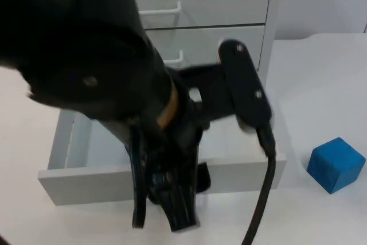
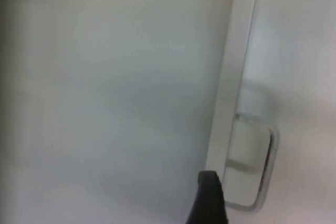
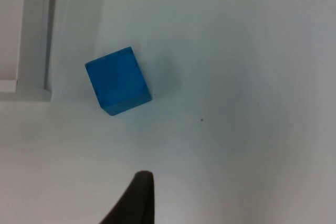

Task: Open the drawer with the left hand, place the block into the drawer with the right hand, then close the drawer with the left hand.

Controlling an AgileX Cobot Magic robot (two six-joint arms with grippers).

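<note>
The grey bottom drawer (image 1: 70, 142) of the cabinet stands pulled out toward the table's front. My left gripper (image 1: 163, 219) hangs open over the middle of the drawer's front panel (image 1: 92, 185), its two fingers spread and reaching down in front of it. In the left wrist view one fingertip (image 2: 210, 200) sits beside the drawer's white handle (image 2: 257, 166), not closed on it. The blue block (image 1: 335, 164) rests on the table just right of the drawer's front corner. My right gripper (image 3: 137, 203) hovers above the table a short way from the block (image 3: 118, 80).
The grey cabinet (image 1: 206, 4) stands at the back with two shut drawers and their white handles (image 1: 163, 11). The left arm hides much of the drawer's inside. White table (image 1: 321, 84) lies to the right of the cabinet.
</note>
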